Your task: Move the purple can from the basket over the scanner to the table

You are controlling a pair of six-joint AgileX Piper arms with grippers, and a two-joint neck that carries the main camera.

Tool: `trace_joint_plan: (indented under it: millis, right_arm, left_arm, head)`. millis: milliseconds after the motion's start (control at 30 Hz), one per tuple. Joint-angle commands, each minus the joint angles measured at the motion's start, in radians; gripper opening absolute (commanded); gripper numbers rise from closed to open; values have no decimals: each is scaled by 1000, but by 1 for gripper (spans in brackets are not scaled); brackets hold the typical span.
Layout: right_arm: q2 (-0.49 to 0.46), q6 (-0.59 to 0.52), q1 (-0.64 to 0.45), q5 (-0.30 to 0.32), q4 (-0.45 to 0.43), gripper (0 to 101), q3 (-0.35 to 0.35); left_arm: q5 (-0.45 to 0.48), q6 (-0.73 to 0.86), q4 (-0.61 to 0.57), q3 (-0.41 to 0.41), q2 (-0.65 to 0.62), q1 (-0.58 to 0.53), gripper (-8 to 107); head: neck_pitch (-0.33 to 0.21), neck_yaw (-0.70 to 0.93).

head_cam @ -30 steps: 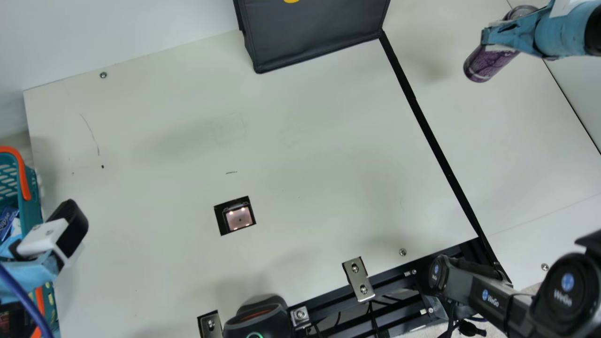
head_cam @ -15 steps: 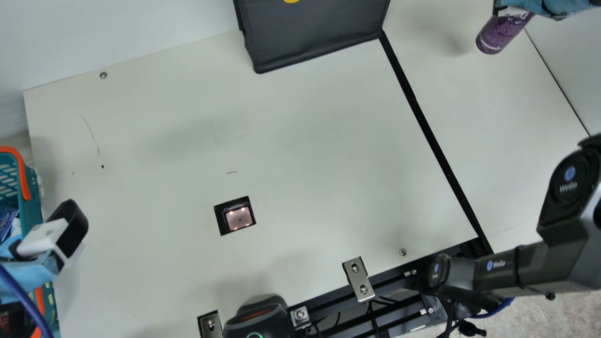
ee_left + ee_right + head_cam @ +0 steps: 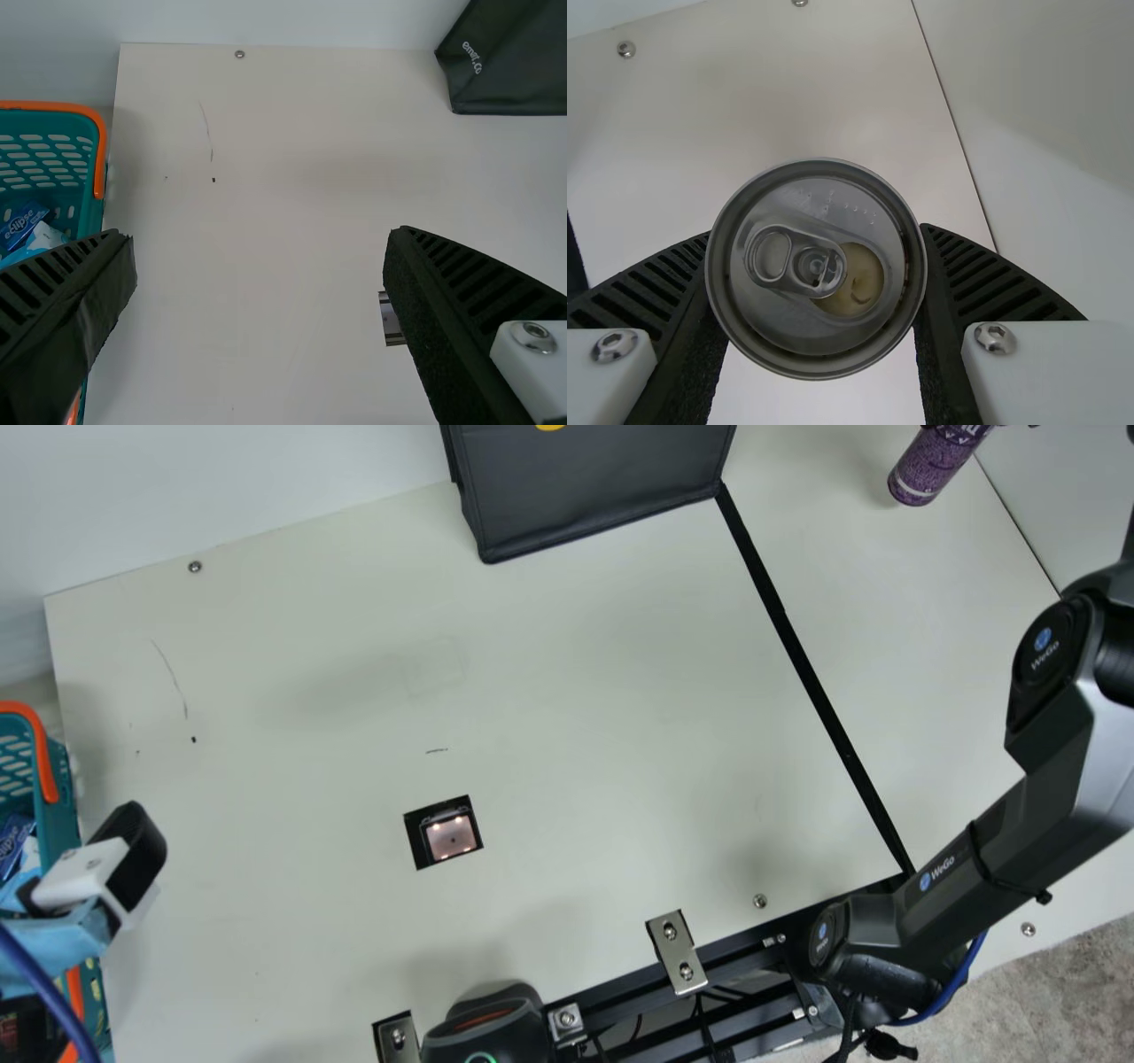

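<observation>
Partly cropped by main view | purple can [image 3: 928, 469] | basket [image 3: 57, 819]

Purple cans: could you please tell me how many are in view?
1: the purple can, held in the right end effector at the main view's upper right. More may be hidden in the basket.

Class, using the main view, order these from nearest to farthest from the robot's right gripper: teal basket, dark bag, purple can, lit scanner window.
1. Purple can: upper right, held in the right gripper.
2. Dark bag: top, right of centre.
3. Lit scanner window: in the table, left of centre.
4. Teal basket: far left edge.
</observation>
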Motion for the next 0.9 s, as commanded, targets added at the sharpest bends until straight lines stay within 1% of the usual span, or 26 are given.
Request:
trace_joint_plan:
  millis: [0,100,267,400,600,867]
  right_arm:
    - [29,3,0,13,2,0,-40]
    - [58,5,-1,27,4,0,-73]
    - [88,2,0,46,7,0,-108]
    - [95,-7,4,51,7,0,-110]
    - [96,-24,11,50,6,0,-96]
    - [89,-32,16,40,-1,27,-71]
  left_arm:
    - [0,0,0,0,0,0,90]
    - [0,0,0,0,0,0,90]
    - [0,0,0,0,0,0,90]
    - [0,0,0,0,0,0,90]
    - [0,0,0,0,0,0,90]
    - [0,0,0,0,0,0,90]
  head:
    - [-29,-2]
    - [-29,-2]
    - [-29,-2]
    - [-29,-2]
    - [-29,-2]
    - [-29,-2]
